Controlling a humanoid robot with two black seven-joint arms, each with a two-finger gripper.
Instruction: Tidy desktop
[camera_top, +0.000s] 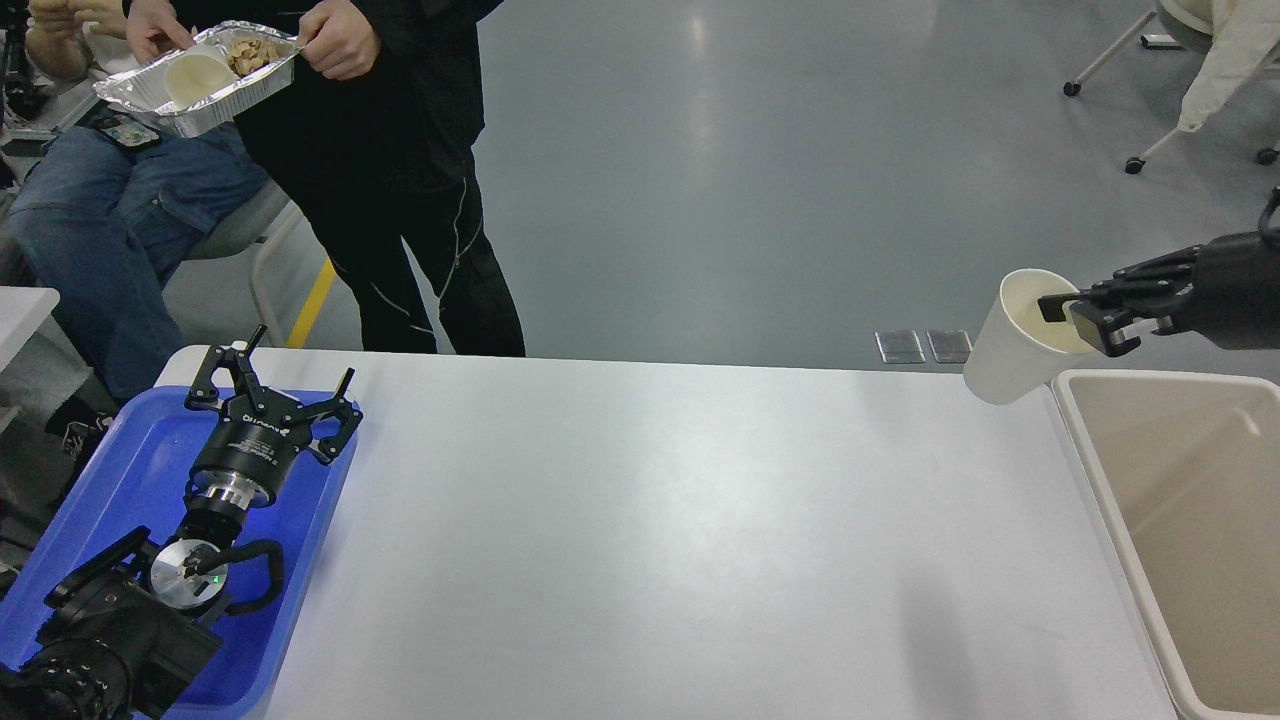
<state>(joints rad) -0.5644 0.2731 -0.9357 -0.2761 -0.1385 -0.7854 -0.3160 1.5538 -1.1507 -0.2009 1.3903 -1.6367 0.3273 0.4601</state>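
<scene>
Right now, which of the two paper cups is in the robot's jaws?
The white paper cup at far right, tilted, its rim clamped by the right gripper beside the beige bin. The other cup lies in the person's foil tray.

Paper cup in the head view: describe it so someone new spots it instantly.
Start at the beige bin at the right end of the desktop. Just above the bin's far left corner, the right pincer grips the rim of a white paper cup, held tilted in the air. The only other cup lies in a foil tray held by a person far left.

Blue tray (140, 450), white cup (1010, 345)
</scene>
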